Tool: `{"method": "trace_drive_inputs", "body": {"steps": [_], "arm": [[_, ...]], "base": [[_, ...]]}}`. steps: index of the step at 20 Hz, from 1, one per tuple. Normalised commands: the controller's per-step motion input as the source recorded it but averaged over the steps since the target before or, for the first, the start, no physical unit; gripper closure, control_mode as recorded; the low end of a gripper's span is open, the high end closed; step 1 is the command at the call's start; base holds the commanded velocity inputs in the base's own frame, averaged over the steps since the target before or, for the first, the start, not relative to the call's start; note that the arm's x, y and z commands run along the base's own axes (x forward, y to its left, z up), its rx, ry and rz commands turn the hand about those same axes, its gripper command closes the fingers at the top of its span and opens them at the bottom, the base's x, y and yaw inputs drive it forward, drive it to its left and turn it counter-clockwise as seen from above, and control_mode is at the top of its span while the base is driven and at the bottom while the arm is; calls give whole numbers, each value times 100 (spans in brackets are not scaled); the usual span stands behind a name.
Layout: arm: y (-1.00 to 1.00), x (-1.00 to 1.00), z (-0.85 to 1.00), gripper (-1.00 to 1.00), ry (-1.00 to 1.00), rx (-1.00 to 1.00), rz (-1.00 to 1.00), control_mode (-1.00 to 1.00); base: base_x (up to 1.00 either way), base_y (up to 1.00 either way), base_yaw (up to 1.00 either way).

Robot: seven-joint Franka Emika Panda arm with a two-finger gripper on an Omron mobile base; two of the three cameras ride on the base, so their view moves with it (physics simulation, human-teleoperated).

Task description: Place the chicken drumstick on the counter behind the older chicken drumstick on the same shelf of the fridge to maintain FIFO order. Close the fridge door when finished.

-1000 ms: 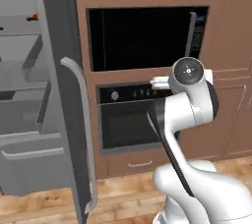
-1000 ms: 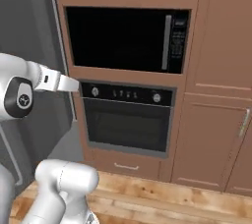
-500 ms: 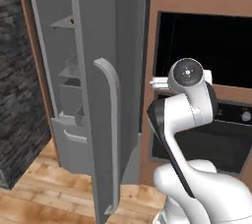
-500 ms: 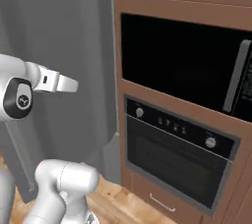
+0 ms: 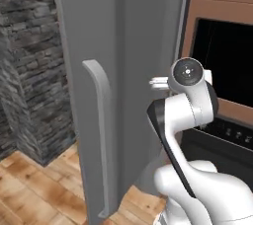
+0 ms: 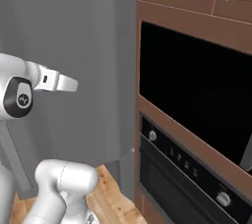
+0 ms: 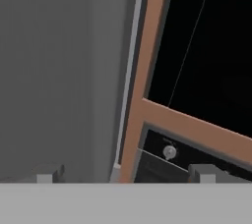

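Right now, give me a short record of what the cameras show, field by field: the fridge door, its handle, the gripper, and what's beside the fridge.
fridge door: tall grey panel, outer face toward the base cameras
door handle: long vertical silver bar on that panel
gripper: open, nothing between the fingertips, pointed at the seam between the grey panel and the wooden cabinet frame
right of the fridge: built-in black microwave above a black oven with knobs
left of the fridge: dark stone wall
floor: wood planks

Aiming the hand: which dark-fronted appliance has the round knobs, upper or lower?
The lower one, the oven; the microwave above it shows plain black glass.
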Motion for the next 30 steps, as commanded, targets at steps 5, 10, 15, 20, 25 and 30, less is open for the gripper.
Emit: {"method": "trace_drive_inputs", "body": {"steps": [5, 10, 15, 20, 25, 30], "arm": [[0, 0, 0, -100, 0, 0, 0, 100], [0, 0, 0, -100, 0, 0, 0, 100], [0, 0, 0, -100, 0, 0, 0, 100], [0, 0, 0, -100, 0, 0, 0, 100], [0, 0, 0, -100, 0, 0, 0, 100], [0, 0, 0, -100, 0, 0, 0, 100]], "base": [[2, -56, 51], [10, -41, 44], [22, -35, 42], [21, -45, 38], [19, -48, 33], [14, -42, 30]]}}
